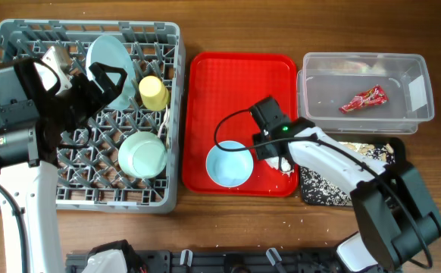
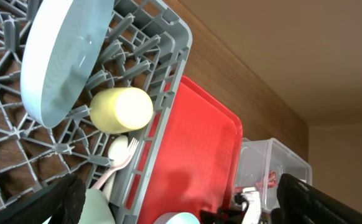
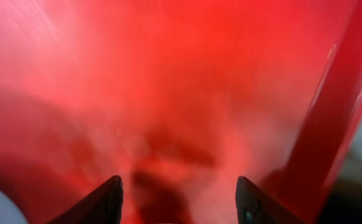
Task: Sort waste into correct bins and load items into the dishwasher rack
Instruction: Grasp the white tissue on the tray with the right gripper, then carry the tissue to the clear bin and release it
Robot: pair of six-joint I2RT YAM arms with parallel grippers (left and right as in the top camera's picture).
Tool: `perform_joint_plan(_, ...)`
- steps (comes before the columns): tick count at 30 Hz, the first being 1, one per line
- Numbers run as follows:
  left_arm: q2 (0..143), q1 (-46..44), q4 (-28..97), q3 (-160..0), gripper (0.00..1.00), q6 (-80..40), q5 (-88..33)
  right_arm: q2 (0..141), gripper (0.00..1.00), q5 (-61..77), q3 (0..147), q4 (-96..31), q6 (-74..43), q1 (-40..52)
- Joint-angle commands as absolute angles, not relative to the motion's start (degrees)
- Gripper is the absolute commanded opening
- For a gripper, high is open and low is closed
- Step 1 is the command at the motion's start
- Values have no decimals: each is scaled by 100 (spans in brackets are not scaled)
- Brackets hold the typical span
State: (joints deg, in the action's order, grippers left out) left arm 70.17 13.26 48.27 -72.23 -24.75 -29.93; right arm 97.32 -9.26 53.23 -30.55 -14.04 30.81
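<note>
Left claw (image 2: 181,186): spread, empty, above the dishwasher rack (image 1: 173,114), which holds the plate (image 1: 105,54), yellow cup (image 1: 153,92) and one bowl (image 1: 142,154). Right claw (image 3: 180,186): spread, empty, over the red tray (image 1: 205,91), beside the second bowl (image 1: 229,164). The wrapper (image 1: 363,98) lies in the clear tub (image 1: 425,83).

You had a wood-grain table (image 1: 205,23), brown with a low sheen.
Dishwasher rack (image 1: 92,27): grey plastic, matt.
Red serving tray (image 1: 205,114): smooth, glossy plastic that showed soft reflections.
Tub (image 1: 425,83): clear plastic, faintly cloudy.
Snack wrapper (image 1: 364,98): crinkled, shiny film.
Plate (image 2: 56,56): smooth and glossy.
Cup (image 2: 122,110): matt.
Black tray (image 1: 311,189): looked rough, speckled with crumbs.
</note>
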Motion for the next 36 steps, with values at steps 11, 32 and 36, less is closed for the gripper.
perform_joint_plan(11,7004,1352,4810,-7244,100,-2510,-3059,8842,95,-102,5607,-4821,-390,3063)
perform_joint_plan(32,7004,1352,4812,-7244,100,-2510,-3059,8903,61,-668,4064,-2897,-301,3063)
perform_joint_plan(36,7004,1352,4810,-7244,100,-2510,-3059,8903,50,-668,4064,-2893,-301,3063)
